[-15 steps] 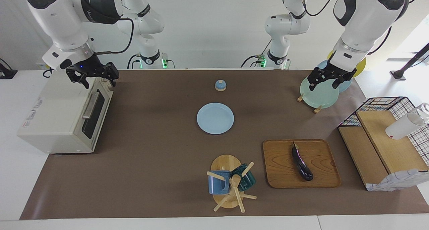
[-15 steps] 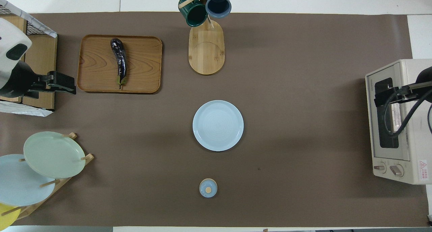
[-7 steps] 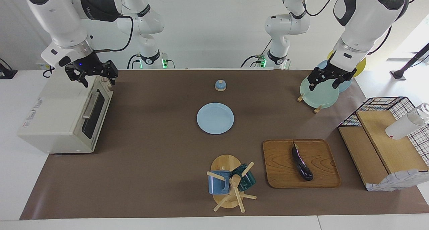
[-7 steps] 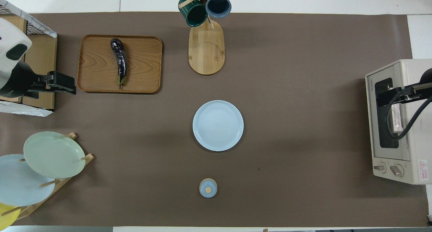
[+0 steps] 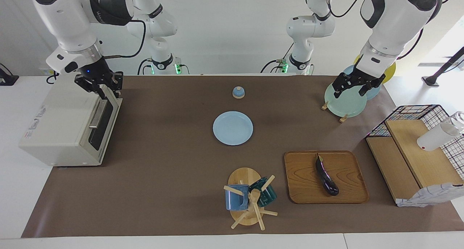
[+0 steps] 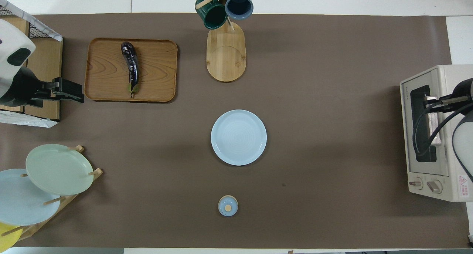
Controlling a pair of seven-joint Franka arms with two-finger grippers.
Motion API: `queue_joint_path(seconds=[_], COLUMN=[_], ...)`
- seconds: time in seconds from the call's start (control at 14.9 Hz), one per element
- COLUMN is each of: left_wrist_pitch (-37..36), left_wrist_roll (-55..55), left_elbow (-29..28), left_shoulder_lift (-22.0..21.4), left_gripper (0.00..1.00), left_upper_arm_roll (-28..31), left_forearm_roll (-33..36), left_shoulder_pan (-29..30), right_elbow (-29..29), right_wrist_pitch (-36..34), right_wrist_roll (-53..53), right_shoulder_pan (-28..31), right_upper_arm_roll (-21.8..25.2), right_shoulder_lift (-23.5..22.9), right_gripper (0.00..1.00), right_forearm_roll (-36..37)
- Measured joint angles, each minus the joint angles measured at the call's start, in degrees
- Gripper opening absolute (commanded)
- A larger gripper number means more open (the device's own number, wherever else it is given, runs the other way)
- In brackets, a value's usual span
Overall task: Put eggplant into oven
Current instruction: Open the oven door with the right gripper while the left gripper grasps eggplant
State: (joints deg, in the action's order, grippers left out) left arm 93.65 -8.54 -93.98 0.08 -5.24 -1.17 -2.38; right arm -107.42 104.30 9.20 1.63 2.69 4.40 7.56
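Observation:
The dark purple eggplant [image 5: 326,176] [image 6: 131,67] lies on a wooden tray [image 5: 301,183] [image 6: 103,80] toward the left arm's end of the table. The cream-white oven [image 5: 61,122] [image 6: 452,74] stands at the right arm's end with its door closed. My right gripper [image 5: 107,93] [image 6: 430,105] is shut at the top edge of the door, right by the metal bar handle [image 5: 98,115] [image 6: 433,134]. Whether it pinches the bar I cannot tell. My left gripper [image 5: 349,91] [image 6: 70,93] waits open and empty near the tray.
A light blue plate [image 5: 232,128] [image 6: 238,137] lies mid-table, with a small blue lid [image 5: 238,92] [image 6: 228,205] nearer the robots. A mug tree [image 5: 250,198] stands beside the tray. A plate rack [image 5: 344,102] and a wire basket with wooden boards [image 5: 417,158] stand at the left arm's end.
My right gripper has closed its fingers and dropped slightly toward the oven door's handle. The left arm, the eggplant and the oven door have not moved.

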Motion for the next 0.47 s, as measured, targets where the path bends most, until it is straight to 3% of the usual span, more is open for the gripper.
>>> queue_joint_path(seconds=[0.47], left_wrist_pitch=[3.97], left_wrist_roll=[-0.02], left_elbow=[-0.18], left_shoulder_lift=[1.76], left_gripper=[1.00], left_upper_arm_roll=[0.05], left_forearm_roll=[-0.03], left_shoulder_pan=[0.09], right_elbow=[-6.03], right_wrist_pitch=[6.19], right_wrist_roll=[-0.75], right_shoulder_pan=[2.84], right_upper_arm_roll=[0.17], right_shoulder_lift=[-1.39], right_gripper=[0.00], right_forearm_roll=[4.22])
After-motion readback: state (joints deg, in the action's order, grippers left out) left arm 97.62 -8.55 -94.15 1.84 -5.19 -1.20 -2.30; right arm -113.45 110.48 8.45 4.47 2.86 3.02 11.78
